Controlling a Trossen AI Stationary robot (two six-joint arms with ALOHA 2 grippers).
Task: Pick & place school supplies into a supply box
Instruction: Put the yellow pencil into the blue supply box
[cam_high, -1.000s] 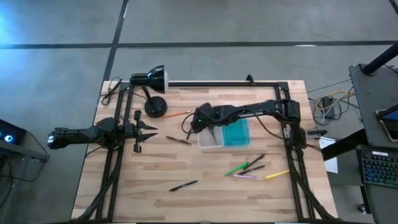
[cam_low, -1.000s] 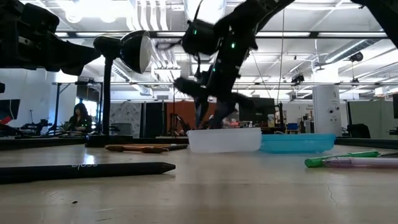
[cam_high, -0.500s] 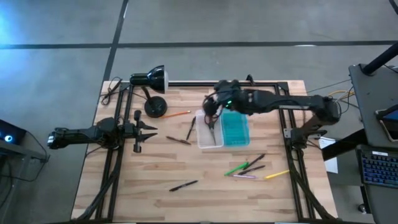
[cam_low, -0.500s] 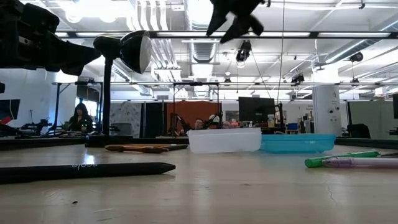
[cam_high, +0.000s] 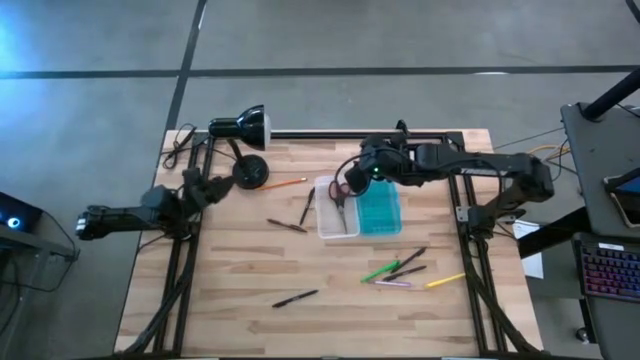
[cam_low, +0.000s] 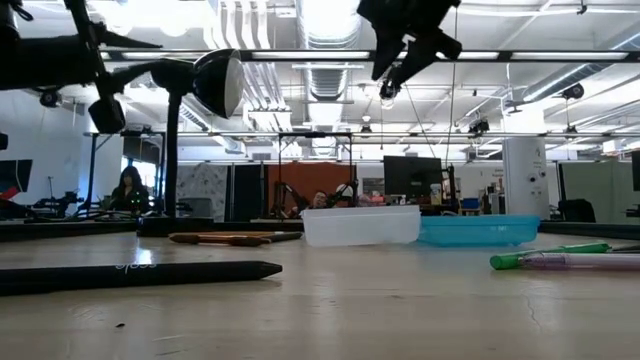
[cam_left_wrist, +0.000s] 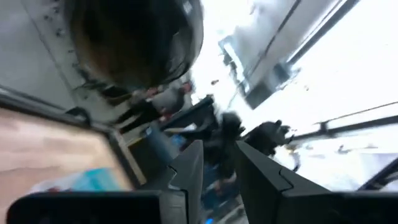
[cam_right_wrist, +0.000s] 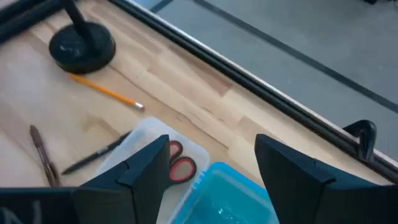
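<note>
The supply box sits mid-table, its clear half (cam_high: 337, 215) left of its teal half (cam_high: 381, 210). Red-handled scissors (cam_right_wrist: 177, 163) lie in the clear half. My right gripper (cam_high: 347, 183) hovers open, high above the box's far end (cam_low: 398, 62). A black pen (cam_high: 307, 207), a brown pen (cam_high: 287, 226) and an orange pencil (cam_high: 285, 184) lie left of the box. A green marker (cam_high: 380, 270) and black, pink and yellow pens lie near the table's right front, and another black pen (cam_high: 295, 298) lies in front. My left gripper (cam_high: 212, 184) is at the left edge, tipped upward, its fingers apart.
The black desk lamp stands at the far left, its base (cam_high: 250, 172) on the table close to my left gripper and its head (cam_high: 240, 127) beyond the far edge. A black frame rail (cam_high: 350, 134) runs along the far edge. Mostly bare wood lies between box and front edge.
My right gripper rose from low over the box's clear half to high above the table and drew a little toward the right, leaving the scissors lying in the clear half. In the last half second my left gripper swung toward the lamp and tipped upward.
</note>
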